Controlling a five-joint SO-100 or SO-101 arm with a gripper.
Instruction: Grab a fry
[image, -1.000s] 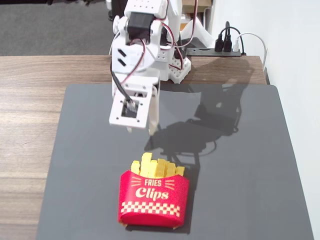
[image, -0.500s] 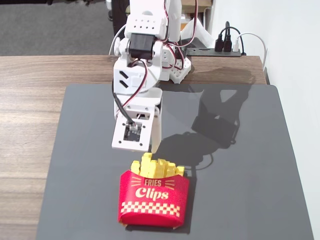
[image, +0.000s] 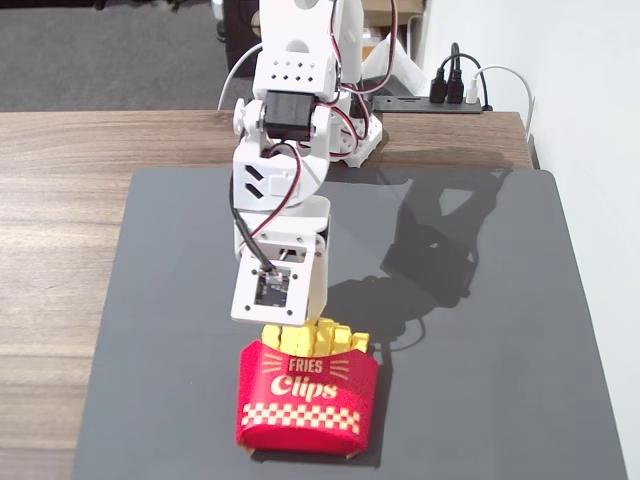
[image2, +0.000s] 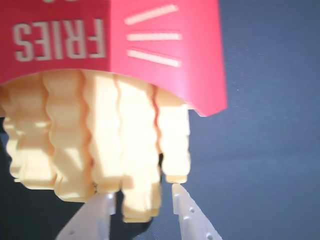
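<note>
Yellow ridged fry (image2: 141, 200) between white fingers (image2: 187, 212).

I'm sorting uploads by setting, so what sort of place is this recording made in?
Probably a home or office desk used as a hobby robot bench: a wooden tabletop with a dark mat, a power strip by the white wall, and a toy fries carton under the arm's hand.

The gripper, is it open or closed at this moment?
Open. In the wrist view the gripper has its two white fingers apart, one on each side of a fry tip, with gaps showing.
</note>
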